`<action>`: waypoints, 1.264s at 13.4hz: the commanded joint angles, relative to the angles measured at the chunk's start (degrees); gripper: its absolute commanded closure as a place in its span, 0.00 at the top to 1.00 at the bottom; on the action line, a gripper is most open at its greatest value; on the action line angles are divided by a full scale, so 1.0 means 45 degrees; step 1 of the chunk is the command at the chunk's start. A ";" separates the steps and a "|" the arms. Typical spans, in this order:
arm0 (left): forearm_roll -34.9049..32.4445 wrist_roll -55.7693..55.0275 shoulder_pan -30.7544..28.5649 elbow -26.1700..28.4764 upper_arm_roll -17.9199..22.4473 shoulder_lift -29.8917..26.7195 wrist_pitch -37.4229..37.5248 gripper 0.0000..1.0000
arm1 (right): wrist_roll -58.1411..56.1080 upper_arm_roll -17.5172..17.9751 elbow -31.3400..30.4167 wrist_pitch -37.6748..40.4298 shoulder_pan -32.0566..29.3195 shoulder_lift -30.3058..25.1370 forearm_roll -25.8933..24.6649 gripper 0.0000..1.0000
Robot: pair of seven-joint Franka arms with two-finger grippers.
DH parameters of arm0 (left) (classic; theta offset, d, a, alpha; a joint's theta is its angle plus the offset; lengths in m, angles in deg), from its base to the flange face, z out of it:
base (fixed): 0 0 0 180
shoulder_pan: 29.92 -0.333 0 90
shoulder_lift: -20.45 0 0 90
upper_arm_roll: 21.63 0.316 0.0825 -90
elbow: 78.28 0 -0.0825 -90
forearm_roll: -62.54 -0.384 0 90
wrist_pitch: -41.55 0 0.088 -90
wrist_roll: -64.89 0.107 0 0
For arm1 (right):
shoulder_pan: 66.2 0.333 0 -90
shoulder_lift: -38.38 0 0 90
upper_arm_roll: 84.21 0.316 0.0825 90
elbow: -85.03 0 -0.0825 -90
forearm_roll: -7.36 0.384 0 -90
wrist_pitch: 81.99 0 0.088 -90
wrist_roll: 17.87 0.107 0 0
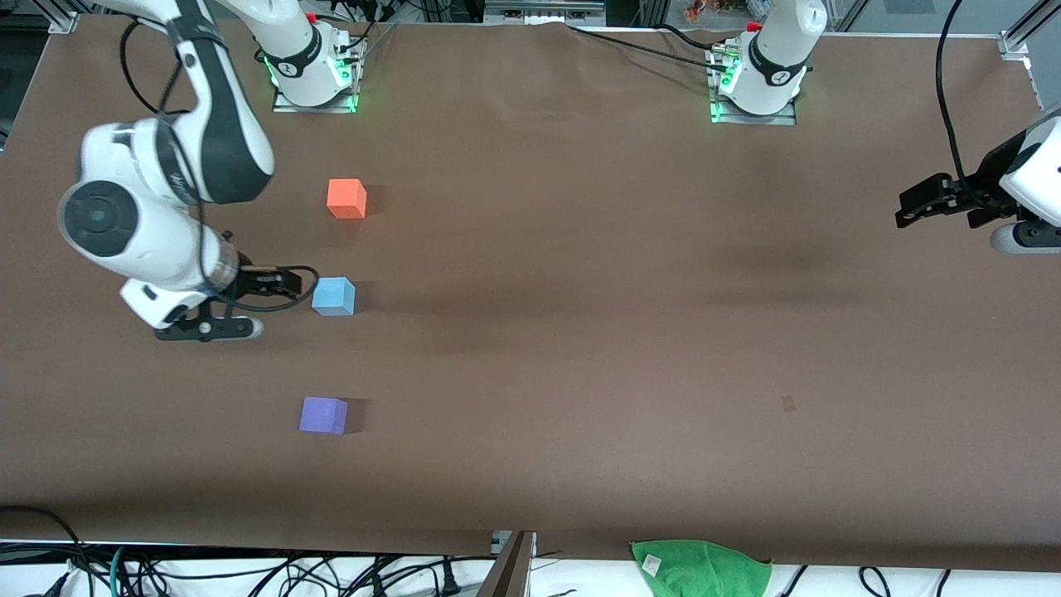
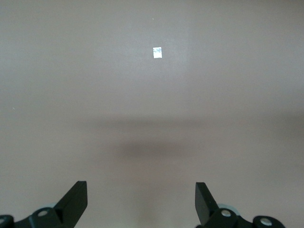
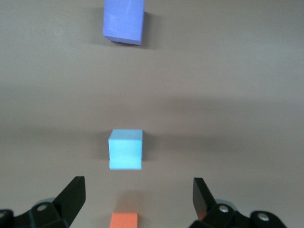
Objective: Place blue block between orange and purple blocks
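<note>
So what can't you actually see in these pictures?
- Right wrist view: the small matte orange cube is cut off by the frame edge.
- Front view: the left tool is partly cut off by the edge.
- Left wrist view: the tiny white speck on the brown table is too small to identify.

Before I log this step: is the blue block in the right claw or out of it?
Out. The blue block sits on the table between the orange block and purple block; the right claw is open, clear of it.
</note>
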 commanded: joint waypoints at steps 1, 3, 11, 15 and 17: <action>0.0038 0.0216 0.0046 -0.0386 0.0020 0.0176 0.0102 1.00 | -0.0765 -0.0230 0.2144 0.2237 -0.0092 0.0206 0.0147 1.00; 0.0038 0.0216 0.0046 -0.0386 0.0020 0.0176 0.0102 1.00 | -0.0806 -0.0290 0.2831 0.3508 -0.0092 -0.0007 0.0109 1.00; 0.0038 0.0235 0.0046 -0.0405 0.0000 0.0371 0.0102 1.00 | -0.0707 0.0118 0.2913 0.5445 -0.0463 -0.1355 -0.0321 1.00; 0.0096 0.0235 0.0046 -0.0405 0.0020 0.0371 0.0082 1.00 | -0.0748 0.0217 0.2580 0.5369 -0.0970 -0.2583 -0.0185 1.00; 0.0096 0.0216 0.0046 -0.0405 0.0020 0.0391 0.0082 1.00 | -0.0786 0.0237 0.2366 0.5466 -0.1146 -0.3228 -0.0145 1.00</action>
